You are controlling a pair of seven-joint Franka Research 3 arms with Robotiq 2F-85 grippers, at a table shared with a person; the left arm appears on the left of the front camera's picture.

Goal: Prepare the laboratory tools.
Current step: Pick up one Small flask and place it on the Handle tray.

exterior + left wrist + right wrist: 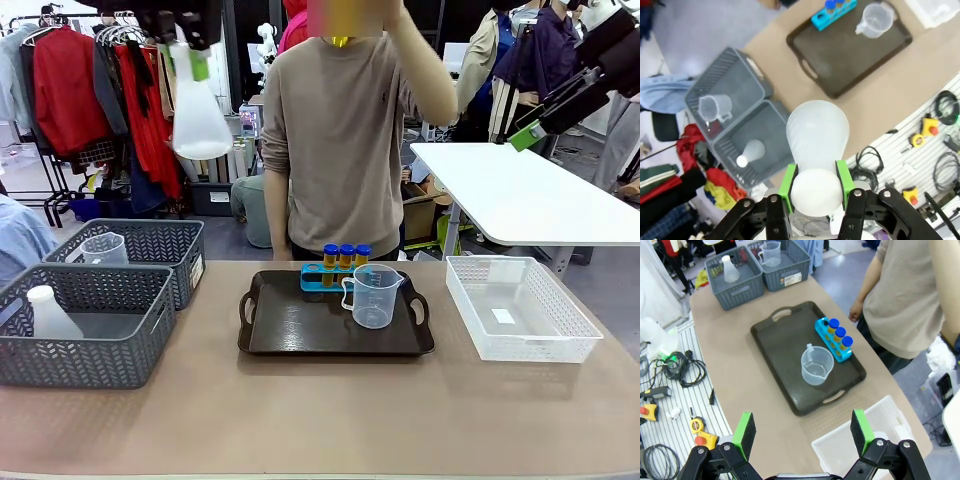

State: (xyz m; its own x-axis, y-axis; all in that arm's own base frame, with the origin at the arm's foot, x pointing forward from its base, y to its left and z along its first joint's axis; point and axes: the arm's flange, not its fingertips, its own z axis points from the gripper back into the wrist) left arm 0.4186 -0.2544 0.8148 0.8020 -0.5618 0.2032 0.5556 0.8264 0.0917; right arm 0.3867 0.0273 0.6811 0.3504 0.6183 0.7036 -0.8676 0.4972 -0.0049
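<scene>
High above the grey baskets [90, 310], my left claw [816, 187] is clamped on the conical flask [817, 135]. Right claw [802, 432] hangs spread apart to the right of the tray [785, 355].

On my tabletop [300, 420] a dark brown handled tray [300, 335] sits in the middle. 2 grey mesh baskets [90, 340] stand at my left, touching each other, and a white mesh basket [520, 310] at my right.

Tray [300, 335] front bare, beaker [372, 296] and rack [322, 277] crowding its back
</scene>
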